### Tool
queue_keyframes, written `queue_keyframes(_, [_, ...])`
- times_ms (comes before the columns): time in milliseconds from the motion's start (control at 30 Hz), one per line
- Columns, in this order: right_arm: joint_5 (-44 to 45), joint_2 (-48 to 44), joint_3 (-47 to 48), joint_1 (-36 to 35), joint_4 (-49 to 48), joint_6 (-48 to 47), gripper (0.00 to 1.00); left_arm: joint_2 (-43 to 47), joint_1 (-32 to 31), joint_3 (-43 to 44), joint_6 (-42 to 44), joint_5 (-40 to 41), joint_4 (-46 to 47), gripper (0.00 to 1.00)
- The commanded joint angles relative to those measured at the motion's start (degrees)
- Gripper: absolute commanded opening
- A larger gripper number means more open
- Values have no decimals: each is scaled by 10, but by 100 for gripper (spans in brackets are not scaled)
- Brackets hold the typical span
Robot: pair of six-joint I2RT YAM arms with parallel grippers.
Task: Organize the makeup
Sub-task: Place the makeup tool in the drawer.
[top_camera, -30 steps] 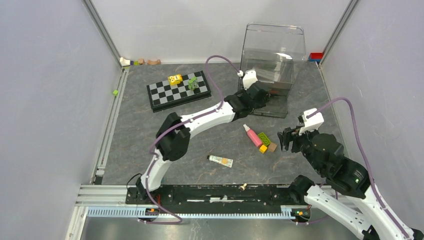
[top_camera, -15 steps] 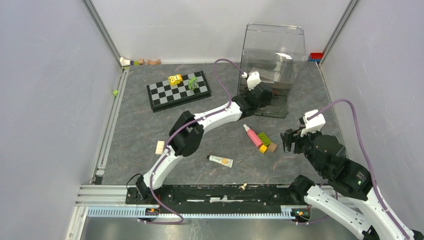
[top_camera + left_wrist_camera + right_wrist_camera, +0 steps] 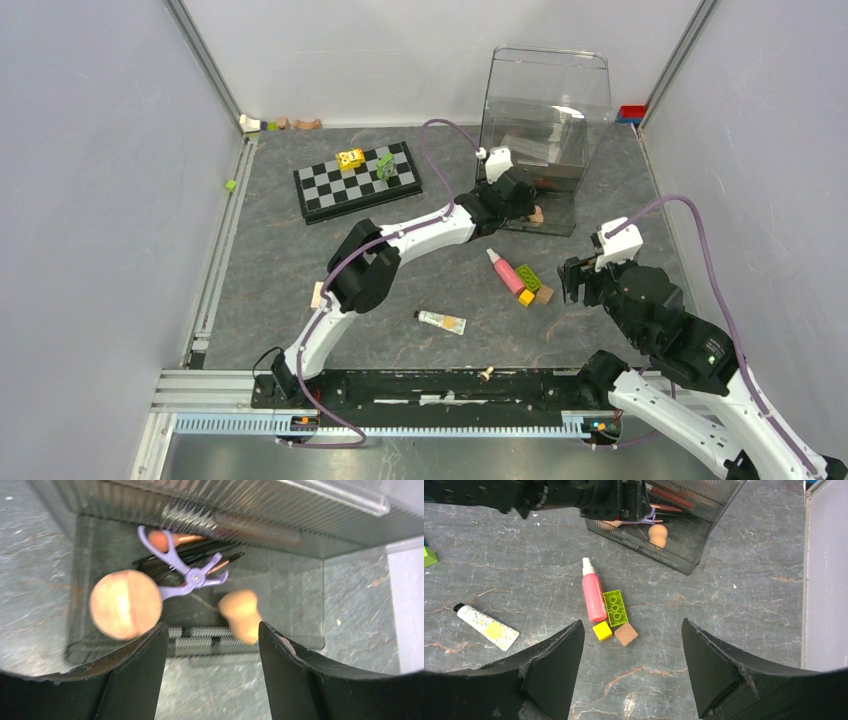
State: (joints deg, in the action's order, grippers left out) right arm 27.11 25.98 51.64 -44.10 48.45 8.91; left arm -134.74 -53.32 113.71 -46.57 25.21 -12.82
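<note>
Peach sponges (image 3: 126,604) lie beyond left fingers (image 3: 135,680), spread wide; right fingers (image 3: 554,670) likewise, empty.

Bright, even overhead light; soft shadows; peach sponges (image 3: 125,604) blurred; wrist-view corners dark

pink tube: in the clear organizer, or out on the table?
Out. The pink tube lies flat on the table beside the green block, apart from the clear organizer.

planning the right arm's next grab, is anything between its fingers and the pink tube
Yes: a green block lies alongside the pink tube on the side facing the right gripper, with a yellow block and a wooden block by it. From above the tube looks uncovered.
</note>
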Motion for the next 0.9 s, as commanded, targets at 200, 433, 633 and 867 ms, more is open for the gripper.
queue_keyframes(200, [-56, 33, -66, -1, -57, 52, 78, 305, -9, -214, 82, 25, 21, 76])
queue_keyframes(433, [-118, 90, -111, -1, -111, 76, 77, 488, -6, -395, 51, 57, -97, 83])
queue_keyframes(633, [-128, 143, -114, -1, -124, 79, 77, 625, -6, -525, -7, 67, -210, 89])
queue_keyframes(867, [-190, 146, -177, -1, -165, 134, 77, 766, -5, -635, -52, 64, -274, 92])
